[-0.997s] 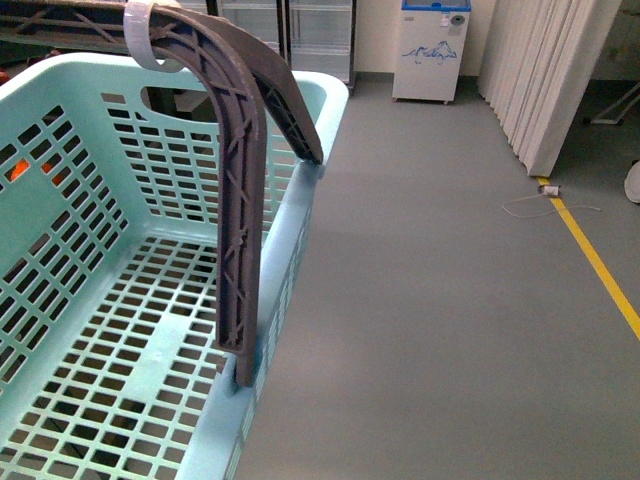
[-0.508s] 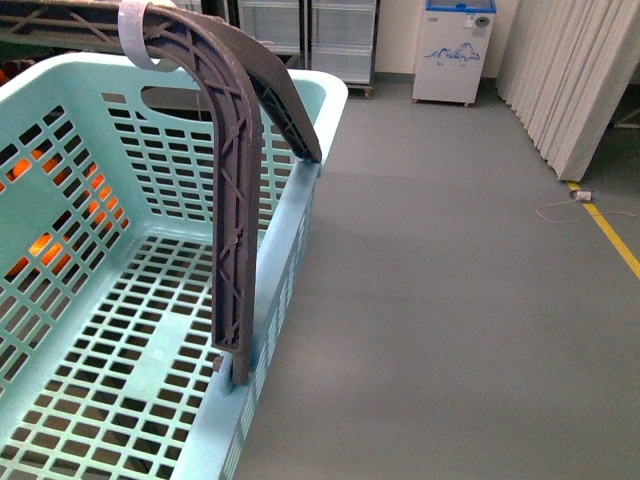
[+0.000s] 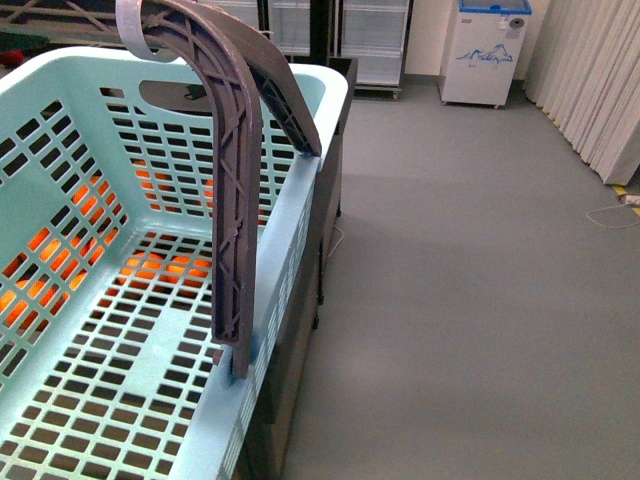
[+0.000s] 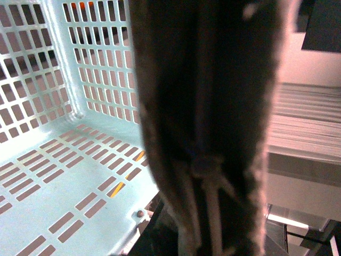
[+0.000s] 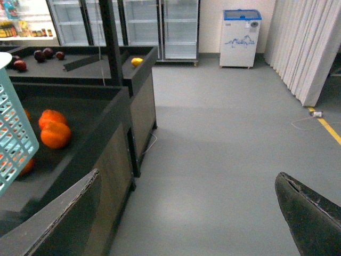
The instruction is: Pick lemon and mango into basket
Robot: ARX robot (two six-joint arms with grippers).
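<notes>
Front view: the basket (image 3: 285, 250) fills the left, its brown handle (image 3: 238, 200) raised; orange shows through the slots, and neither arm is seen.

Left wrist view: the basket's slotted inside lies behind a blurred dark mass. The left hand is not seen, so its state cannot be told.

Right wrist view: the right hand (image 5: 186, 224) is wide apart and empty over the floor (image 5: 224, 138). The lemon (image 5: 137, 61) lies on the far tabletop (image 5: 139, 74), well apart from the basket corner; orange fruits (image 5: 55, 128) lie nearer.

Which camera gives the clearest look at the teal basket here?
Front view: the basket fills it, showing slotted walls, floor and the raised brown handle. Left wrist view shows only an inside corner behind a dark blur; right wrist view, just one corner.
</notes>
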